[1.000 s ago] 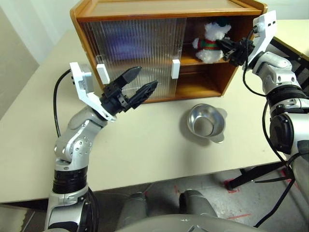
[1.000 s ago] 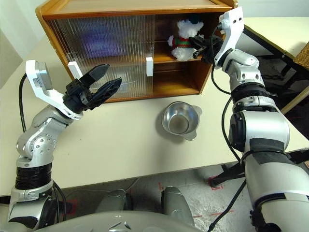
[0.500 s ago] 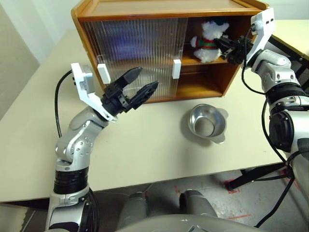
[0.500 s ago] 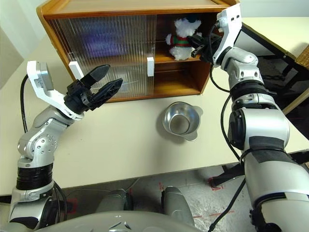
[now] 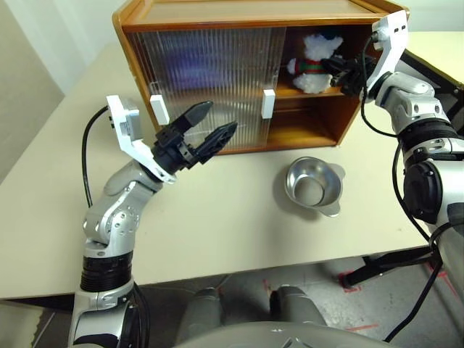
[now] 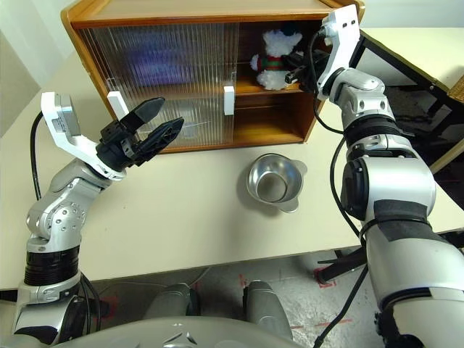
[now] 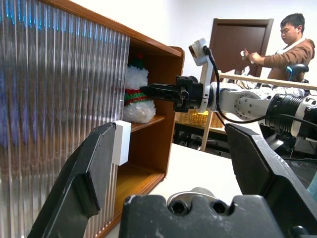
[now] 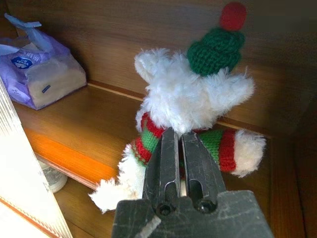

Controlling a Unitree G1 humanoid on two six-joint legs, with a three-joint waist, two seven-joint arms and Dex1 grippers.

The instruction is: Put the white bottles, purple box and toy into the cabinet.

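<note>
The wooden cabinet stands at the table's far side, its right part open beside two ribbed sliding doors. The toy, white and fluffy with red and green stripes and a green hat, is on the upper shelf. My right gripper reaches in from the right and is shut on the toy's striped middle. The purple box lies further along the same shelf. Part of a white bottle shows below the shelf, behind a door. My left gripper hangs open and empty in front of the doors.
A shiny metal bowl sits on the table in front of the cabinet's open part. White block handles stick out from the doors. A person stands in the background past the right arm.
The camera has shifted slightly. The left gripper keeps its place; the right gripper and the toy have moved slightly left.
</note>
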